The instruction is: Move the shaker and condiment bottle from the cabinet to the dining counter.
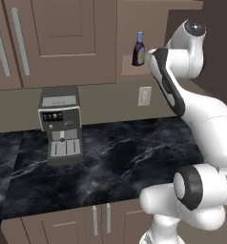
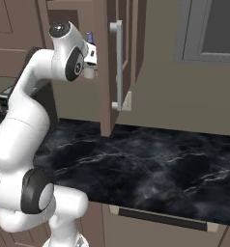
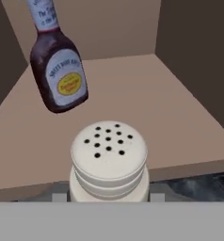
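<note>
bases: behind arm, share cabinet | hand: close inside, shaker

A boxy grey-and-black coffee machine stands on the black marble worktop; a white wall outlet sits on the backsplash right of the machine.

You've got a glossy white arm w/ fat rounded links, dark grey/black bands at the joints, round dark cap on the top joint. Long dark panel runs down the forearm link. Small grey cuff just behind the jaws.
</note>
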